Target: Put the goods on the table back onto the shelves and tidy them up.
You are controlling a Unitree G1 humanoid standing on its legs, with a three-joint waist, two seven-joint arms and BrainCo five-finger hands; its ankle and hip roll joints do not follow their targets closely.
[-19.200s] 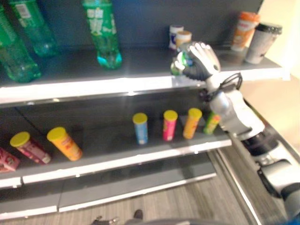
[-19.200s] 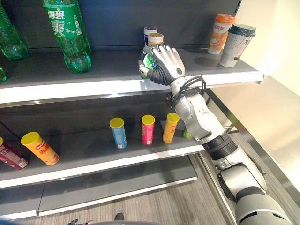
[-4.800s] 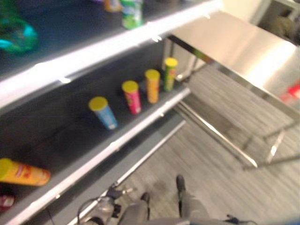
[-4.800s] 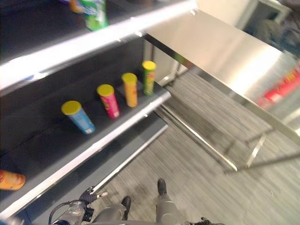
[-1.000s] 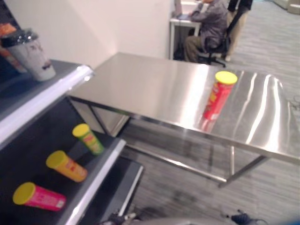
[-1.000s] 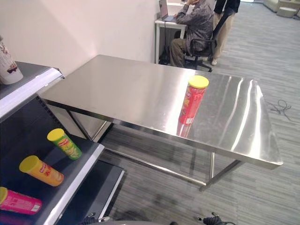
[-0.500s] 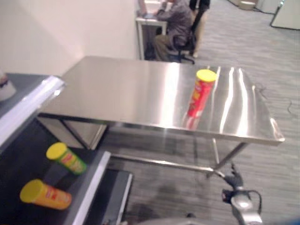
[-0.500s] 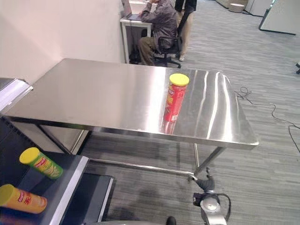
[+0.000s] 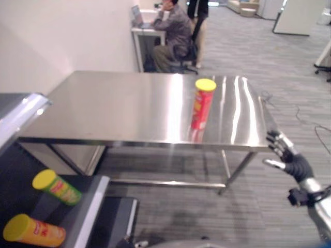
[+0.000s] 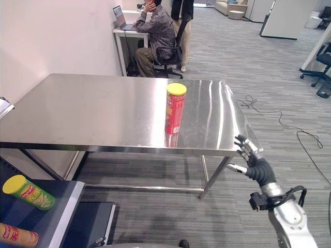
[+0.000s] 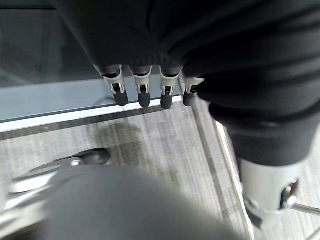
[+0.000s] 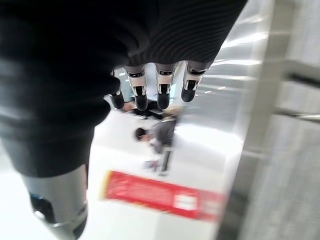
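A red tube can with a yellow lid (image 10: pixel 175 108) stands upright near the middle of the steel table (image 10: pixel 93 111). My right hand (image 10: pixel 252 158) hangs open, fingers spread, just off the table's near right corner and well short of the can. Past its straight fingers (image 12: pixel 161 88) the right wrist view shows the red can (image 12: pixel 160 196) on the shiny top. My left hand (image 11: pixel 143 88) is open and holds nothing, its fingers hanging above the floor beside a shelf's edge.
At the lower left the dark shelf (image 10: pixel 59 219) carries a green can (image 10: pixel 28 192) and an orange can (image 10: pixel 18 235). Behind the table a person (image 10: pixel 155 31) sits at a desk with another standing beside. An office chair (image 10: pixel 325 57) stands far right.
The camera has swung further right, so the table sits further left in view. My right hand has come down by the table's near right corner. The red can stays put.
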